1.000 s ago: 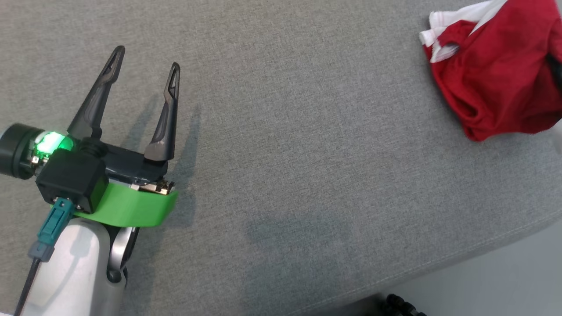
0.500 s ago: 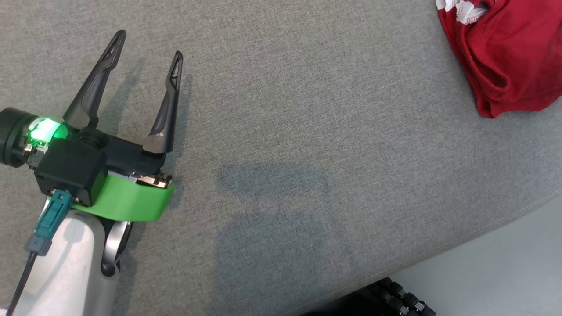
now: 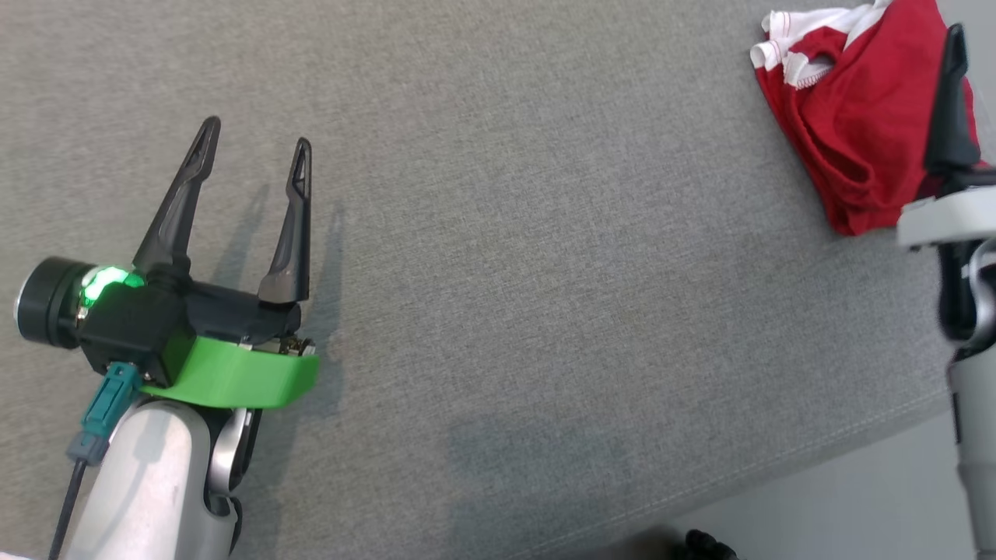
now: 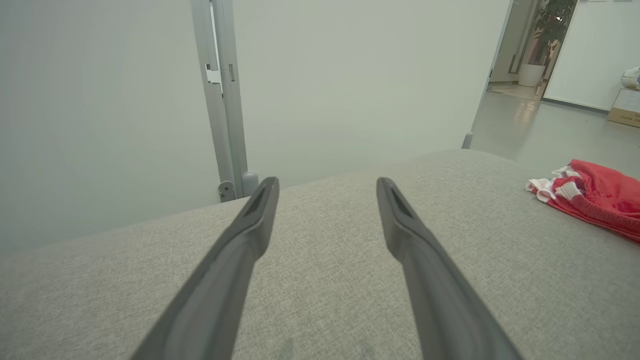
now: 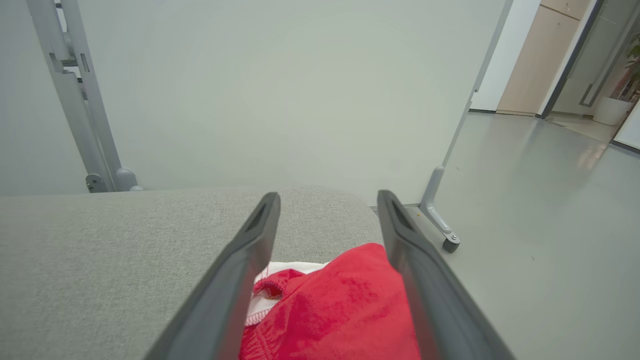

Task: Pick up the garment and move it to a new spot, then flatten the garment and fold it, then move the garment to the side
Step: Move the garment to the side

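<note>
left end effector point(image 3: 256, 132): dark tapered fingers point(image 3: 175, 206), green collar point(image 3: 233, 381), teal plug point(image 3: 105, 408), pale forearm point(image 3: 148, 482)

Wide open stretch of grey cushion point(image 3: 545, 272) btwn left gripper point(image 3: 256, 134) & bunched red garment point(image 3: 856, 140) at right end, right gripper point(image 5: 327, 196) hangs over that heap; pale wall panel point(image 4: 350, 75) blocks far edge.

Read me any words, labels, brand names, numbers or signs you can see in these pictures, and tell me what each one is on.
No text here can be read.
red garment: no print or label shows.
green band at the left wrist: plain, no marking.
cardboard box on the far floor: any marking is too small and blurred to read.
</note>
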